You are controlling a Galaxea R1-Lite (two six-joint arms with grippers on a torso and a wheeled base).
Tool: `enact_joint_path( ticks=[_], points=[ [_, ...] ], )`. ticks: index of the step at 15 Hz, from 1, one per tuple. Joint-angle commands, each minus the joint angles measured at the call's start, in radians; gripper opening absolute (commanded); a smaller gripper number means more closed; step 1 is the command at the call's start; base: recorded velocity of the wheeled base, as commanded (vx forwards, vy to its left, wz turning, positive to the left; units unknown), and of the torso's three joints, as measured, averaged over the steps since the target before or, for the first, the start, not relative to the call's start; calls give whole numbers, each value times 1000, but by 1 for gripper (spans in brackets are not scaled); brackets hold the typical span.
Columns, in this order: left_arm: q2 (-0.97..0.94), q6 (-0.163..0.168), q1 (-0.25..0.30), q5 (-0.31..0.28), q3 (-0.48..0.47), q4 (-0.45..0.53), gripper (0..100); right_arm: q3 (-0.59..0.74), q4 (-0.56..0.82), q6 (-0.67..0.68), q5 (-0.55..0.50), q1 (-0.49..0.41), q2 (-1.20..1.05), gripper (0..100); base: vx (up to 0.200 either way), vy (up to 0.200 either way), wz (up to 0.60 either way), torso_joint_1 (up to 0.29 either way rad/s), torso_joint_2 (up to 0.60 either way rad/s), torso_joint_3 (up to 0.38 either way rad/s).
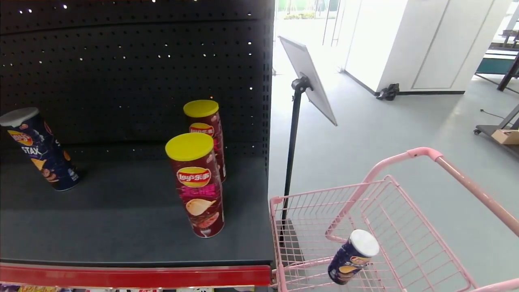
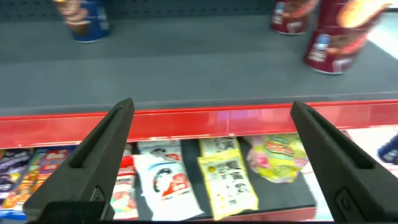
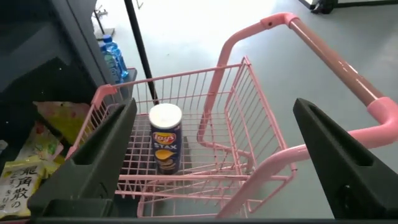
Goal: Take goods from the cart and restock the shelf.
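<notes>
The jaws of the left gripper (image 2: 211,104) stand wide apart with nothing between them, in front of the red front lip of the dark grey metal shelf (image 1: 121,211). The jaws of the right gripper (image 3: 214,102) are spread just as wide and also hold nothing. They point toward the pink wire shopping cart (image 1: 421,153), which is parked just beside the shelf's right edge.

In the cart's basket stands a dark blue cardboard crisp tube with a white lid (image 3: 166,140). It is upright on the wire floor, on the side nearer the shelf, and well apart from both grippers.

Three more tubes stand upright on the shelf. A maroon tube with a yellow lid (image 1: 198,190) is toward the front right corner. A second maroon tube with a yellow lid (image 1: 206,129) is behind it, close to the black perforated back panel (image 1: 121,73) (the two look close, though whether they touch cannot be told). A dark blue tube with a white lid (image 1: 40,150) stands farther left on the shelf, well apart from the maroon pair.

Under the red lip, the left wrist view shows bagged snacks in white, yellow and green packets (image 2: 227,180) lying on a lower shelf. Beyond the shelf's right edge a black pole carrying a tilted white board (image 1: 308,77) stands on the grey floor.
</notes>
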Motion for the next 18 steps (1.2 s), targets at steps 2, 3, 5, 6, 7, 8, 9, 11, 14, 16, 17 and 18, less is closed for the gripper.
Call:
enact_joint_path(
  ticks=[2,3,5,6,7,8,9,11,14,16,17,18],
  points=[
    [0,-2,0,0,0,0,100,0,0,0,0,0,1,100,0,0,0,0,0,0],
    [0,-2,0,0,0,0,100,0,0,0,0,0,1,100,0,0,0,0,0,0],
    [0,-2,0,0,0,0,100,0,0,1,0,0,1,100,0,0,0,0,0,0],
    [0,-2,0,0,0,0,100,0,0,1,0,0,1,100,0,0,0,0,0,0],
    [0,-2,0,0,0,0,100,0,0,0,0,0,1,100,0,0,0,0,0,0],
    [0,-2,0,0,0,0,100,0,0,0,0,0,1,100,0,0,0,0,0,0],
    [0,-2,0,0,0,0,100,0,0,0,0,0,1,100,0,0,0,0,0,0],
    [0,-2,0,0,0,0,100,0,-2,3,0,0,1,100,0,0,0,0,0,0],
    [0,-2,0,0,0,0,100,0,-2,4,0,0,1,100,0,0,0,-124,289,154],
    [0,-2,0,0,0,0,100,0,-2,6,1,0,1,100,0,0,0,-139,339,183],
    [0,-2,0,0,0,0,100,0,-2,6,1,0,1,100,0,0,0,-163,359,198],
    [0,-2,0,0,0,0,100,0,-2,8,3,0,1,100,0,0,0,-159,344,188]
  ],
)
